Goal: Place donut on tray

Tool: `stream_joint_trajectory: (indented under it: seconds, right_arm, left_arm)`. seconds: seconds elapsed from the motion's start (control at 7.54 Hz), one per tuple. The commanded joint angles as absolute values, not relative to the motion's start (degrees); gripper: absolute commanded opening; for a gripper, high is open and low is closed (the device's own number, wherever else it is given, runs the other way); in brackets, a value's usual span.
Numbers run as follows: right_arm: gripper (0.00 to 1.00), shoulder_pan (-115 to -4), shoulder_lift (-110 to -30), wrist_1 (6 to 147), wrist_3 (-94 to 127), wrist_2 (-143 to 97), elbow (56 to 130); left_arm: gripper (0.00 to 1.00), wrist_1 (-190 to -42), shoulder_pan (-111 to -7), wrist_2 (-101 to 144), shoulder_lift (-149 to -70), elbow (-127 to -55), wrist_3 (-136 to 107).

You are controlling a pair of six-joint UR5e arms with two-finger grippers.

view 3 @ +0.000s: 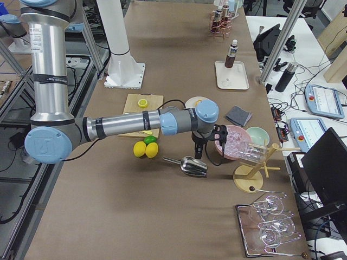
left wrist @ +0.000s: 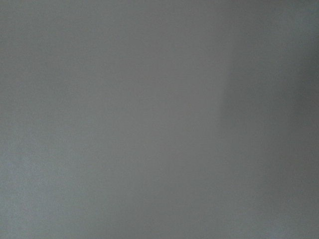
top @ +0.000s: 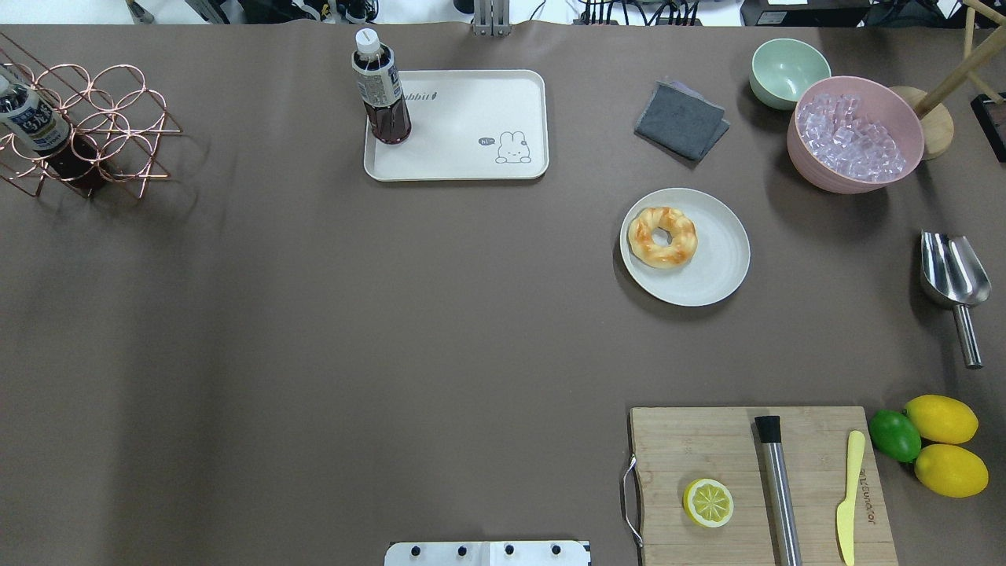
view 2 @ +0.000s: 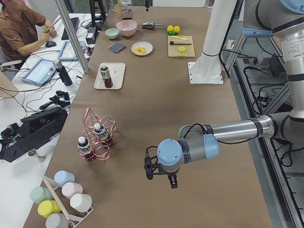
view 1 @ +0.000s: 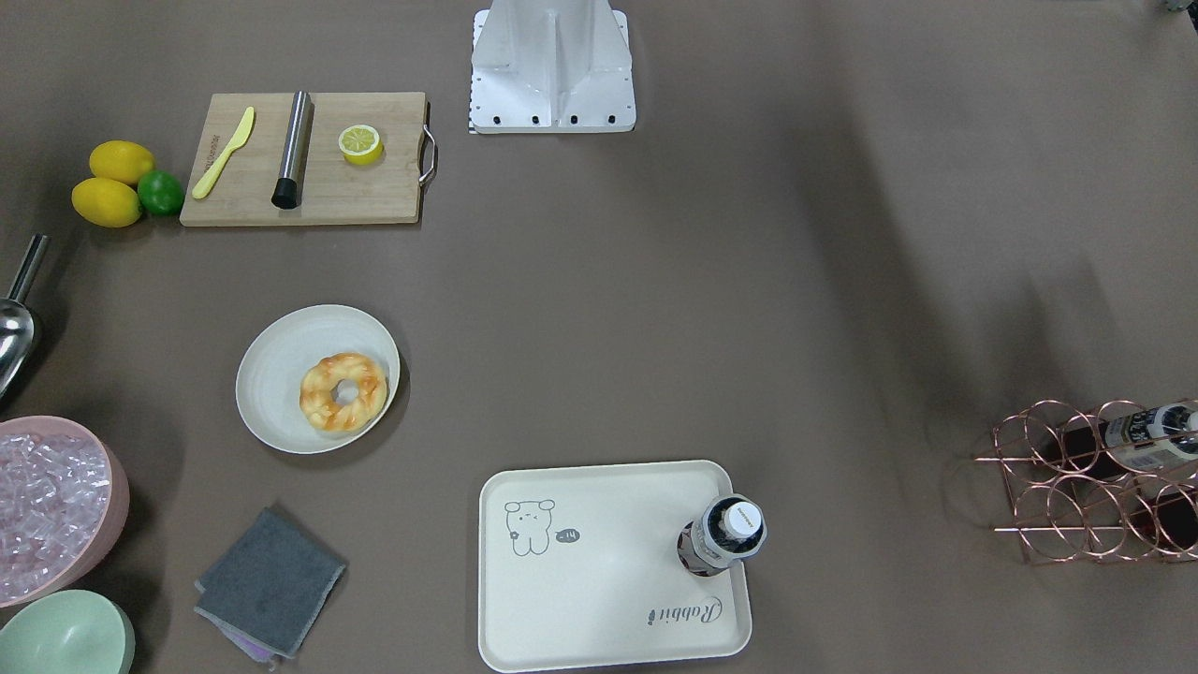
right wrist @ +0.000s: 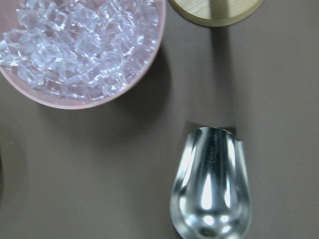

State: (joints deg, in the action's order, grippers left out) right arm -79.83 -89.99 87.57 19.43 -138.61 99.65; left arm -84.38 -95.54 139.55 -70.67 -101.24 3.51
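Note:
The donut [view 1: 343,391] is a twisted golden ring with orange-brown patches. It lies on a round off-white plate [view 1: 281,374] and also shows in the overhead view [top: 662,237]. The cream tray [view 1: 599,580] with the bunny drawing shows in the overhead view [top: 464,118] too; a dark drink bottle [view 1: 723,535] stands at the middle of one short side of it. My left gripper [view 2: 161,176] hangs over bare table at the left end, far from both. My right gripper [view 3: 210,149] hovers between the ice bowl and the scoop. Both grippers are open.
A pink bowl of ice [top: 855,134], a steel scoop [top: 952,275], a green bowl [top: 788,72] and a grey cloth [top: 681,120] lie at the right. A cutting board [top: 707,440] carries a lemon half, a steel rod and a yellow knife. A copper bottle rack [top: 86,130] stands far left.

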Motion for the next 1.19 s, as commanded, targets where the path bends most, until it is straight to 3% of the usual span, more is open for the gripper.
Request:
stream_joint_trajectory:
  seconds: [0.0,0.8,1.06]
  right_arm:
    - [0.94,-68.1,-89.0,68.9,44.3,-134.4,99.2]
    - [0.95,-48.7,-78.7,64.7,65.0,-118.9,94.2]
    - [0.90,-47.2,-76.7,64.7,66.0,-118.7,91.9]
  left_arm:
    - [0.98,-84.4,-95.5,139.5,-70.7,-101.0,3.5]
    - [0.98,-84.4,-95.5,139.4,-70.9,-100.7,3.6]
    - [0.98,-84.4,-95.5,139.4,-71.1,-100.5,3.6]
